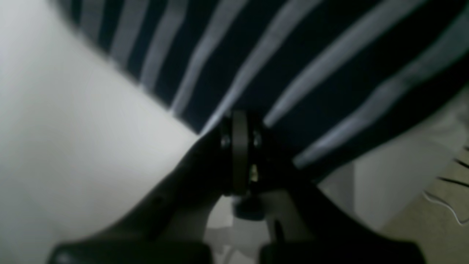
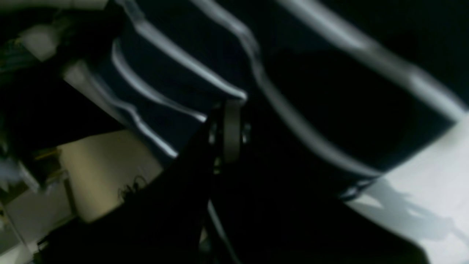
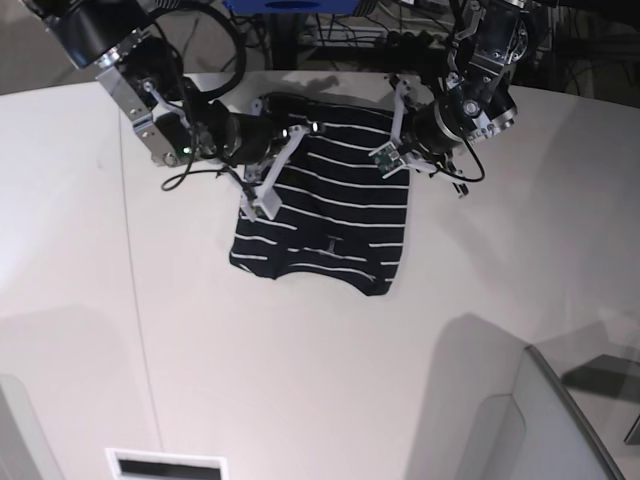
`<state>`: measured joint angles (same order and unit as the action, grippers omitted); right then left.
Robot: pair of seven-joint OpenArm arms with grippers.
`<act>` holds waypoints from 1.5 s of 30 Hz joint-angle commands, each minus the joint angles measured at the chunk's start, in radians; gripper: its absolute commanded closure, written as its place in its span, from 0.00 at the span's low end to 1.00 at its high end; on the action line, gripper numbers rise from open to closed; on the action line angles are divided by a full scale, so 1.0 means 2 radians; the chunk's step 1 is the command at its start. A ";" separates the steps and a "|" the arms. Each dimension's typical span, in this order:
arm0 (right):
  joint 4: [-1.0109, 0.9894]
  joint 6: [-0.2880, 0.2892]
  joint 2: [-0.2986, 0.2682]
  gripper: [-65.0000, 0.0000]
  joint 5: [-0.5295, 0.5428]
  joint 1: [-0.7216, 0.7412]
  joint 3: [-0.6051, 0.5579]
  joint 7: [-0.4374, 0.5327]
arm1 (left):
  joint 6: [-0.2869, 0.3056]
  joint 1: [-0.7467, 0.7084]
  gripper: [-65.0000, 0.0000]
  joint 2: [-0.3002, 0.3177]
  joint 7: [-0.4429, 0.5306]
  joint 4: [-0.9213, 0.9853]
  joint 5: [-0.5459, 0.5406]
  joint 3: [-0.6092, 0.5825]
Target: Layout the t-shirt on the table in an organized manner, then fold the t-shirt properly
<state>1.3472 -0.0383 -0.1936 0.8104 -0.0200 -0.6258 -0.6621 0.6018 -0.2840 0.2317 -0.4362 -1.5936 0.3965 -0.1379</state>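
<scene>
Here, a dark navy soft t-shirt with thin white stripes (image 3: 325, 205) hangs in the upper middle of the base view, above a big smooth white table (image 3: 300, 380). Its lower part spreads out wide and seems to rest on the table, with the wavy hem nearest the bottom of the frame.

The right gripper (image 3: 262, 195) is on the left side of the base view. It pinches the shirt's left edge, with its jaws closed tight on the cloth. In the right wrist view, the right gripper (image 2: 229, 106) sits in the middle of the frame, and the striped cloth (image 2: 176, 84) bunches up around it.

The left gripper (image 3: 392, 152) is on the right side of the base view. It pinches the shirt's upper right corner, jaws squeezed together on the cloth too. In the left wrist view, the left gripper (image 1: 240, 121) bites the shirt's edge (image 1: 293, 66), and the white table (image 1: 73, 146) fills the left of the frame. That view is blurry.
</scene>
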 commanded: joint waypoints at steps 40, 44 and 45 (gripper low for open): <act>0.297 -0.014 -0.095 1.00 -0.014 -0.165 0.296 -0.152 | -0.002 -0.155 1.00 0.031 -0.035 -0.169 -0.142 0.195; 0.312 -0.014 -0.105 1.00 -0.015 -0.230 0.335 -0.151 | -0.002 -0.242 1.00 0.030 0.029 -0.149 -0.145 0.231; 0.312 -0.014 -0.105 1.00 -0.015 -0.244 0.342 -0.151 | -0.002 -0.265 1.00 0.029 0.060 -0.142 -0.145 0.240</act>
<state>1.9507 -0.0704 -0.3935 0.7666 -0.5114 0.0517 -0.9779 0.6037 -0.8089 0.2810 -0.3176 -1.8648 0.1143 0.3340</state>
